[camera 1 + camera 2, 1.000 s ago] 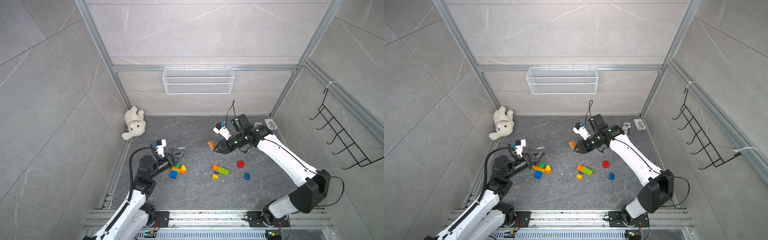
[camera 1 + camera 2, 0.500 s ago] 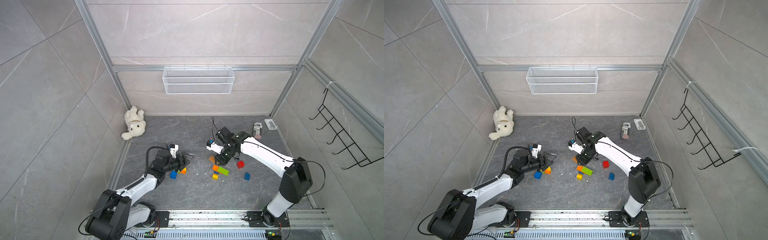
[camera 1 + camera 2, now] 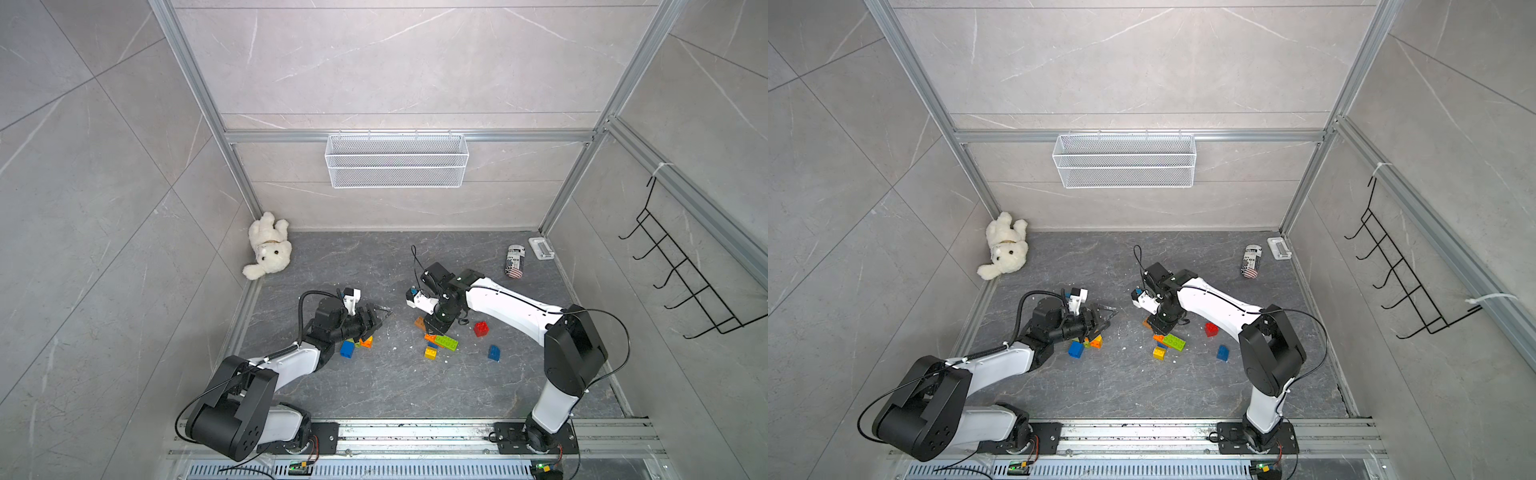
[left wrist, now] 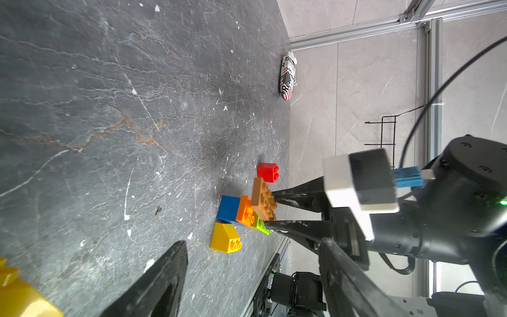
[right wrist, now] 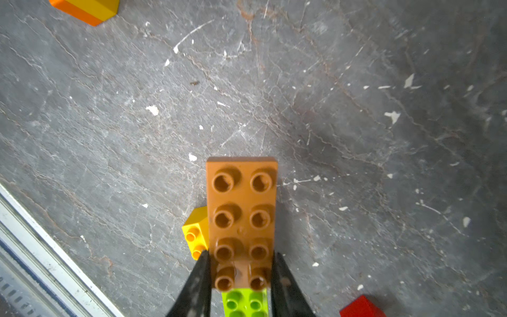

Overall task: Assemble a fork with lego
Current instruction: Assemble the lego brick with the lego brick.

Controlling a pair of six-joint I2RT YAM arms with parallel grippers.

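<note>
A brown eight-stud lego plate (image 5: 241, 208) overlaps a lime brick (image 5: 245, 303), a yellow brick (image 5: 196, 230) just beside.

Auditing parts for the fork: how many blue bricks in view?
3. Left blue brick by the left pincer; middle blue brick touching the orange brick; right blue brick alone, near the red brick. More may be hidden.

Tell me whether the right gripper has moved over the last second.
Yes. In a top view the right gripper, shut on the brown brick, has come toward the front rail, to level with the red brick.
</note>
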